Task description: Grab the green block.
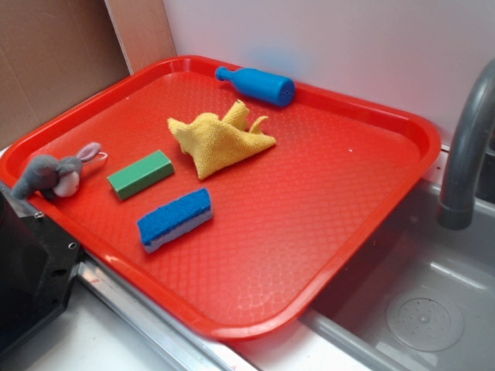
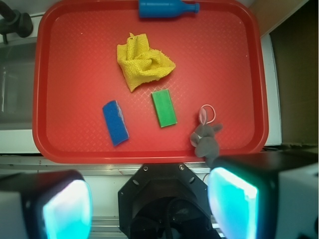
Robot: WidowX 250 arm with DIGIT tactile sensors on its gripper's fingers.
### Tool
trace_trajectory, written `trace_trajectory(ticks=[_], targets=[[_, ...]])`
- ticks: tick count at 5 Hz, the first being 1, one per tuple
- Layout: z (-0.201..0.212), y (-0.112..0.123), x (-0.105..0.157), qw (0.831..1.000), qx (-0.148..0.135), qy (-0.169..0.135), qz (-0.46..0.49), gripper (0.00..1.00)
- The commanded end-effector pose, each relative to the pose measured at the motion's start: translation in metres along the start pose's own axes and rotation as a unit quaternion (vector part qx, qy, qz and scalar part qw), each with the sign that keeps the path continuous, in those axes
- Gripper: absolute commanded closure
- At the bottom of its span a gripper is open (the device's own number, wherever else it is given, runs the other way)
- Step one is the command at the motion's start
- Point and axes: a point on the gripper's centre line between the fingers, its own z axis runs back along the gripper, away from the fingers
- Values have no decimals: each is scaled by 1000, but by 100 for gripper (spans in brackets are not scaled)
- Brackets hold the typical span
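Observation:
The green block (image 1: pixel 140 174) lies flat on the red tray (image 1: pixel 332 224), left of middle. In the wrist view the green block (image 2: pixel 164 108) sits near the tray's centre, far above the fingers. My gripper (image 2: pixel 149 209) is open and empty, high above the tray's near edge, with its two pads (image 2: pixel 232 204) wide apart at the bottom of the wrist view. In the exterior view only a black part of the arm shows at the lower left.
A blue-and-white sponge (image 1: pixel 175 219) lies next to the block. A yellow cloth (image 1: pixel 220 141), a blue bottle (image 1: pixel 257 84) and a grey toy mouse (image 1: pixel 54 174) are also on the tray. A sink basin (image 1: pixel 421 309) and faucet (image 1: pixel 468 147) are at the right.

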Motion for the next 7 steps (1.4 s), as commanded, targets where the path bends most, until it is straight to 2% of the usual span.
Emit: trace_trajectory(ticks=[1,2,3,4,5,6,7], targets=[[0,0,0,1000,0,0,0,0],[-14,13,3,1000,-8,-3,-16,0],[-20,21,2,1000,5,-15,-25,0],[-52,35,6,999,12,-30,-14,0],[-75,39,7,999,8,-49,1,0],[-106,44,11,999,4,-42,15,0],[-146,52,24,999,14,-26,37,0]])
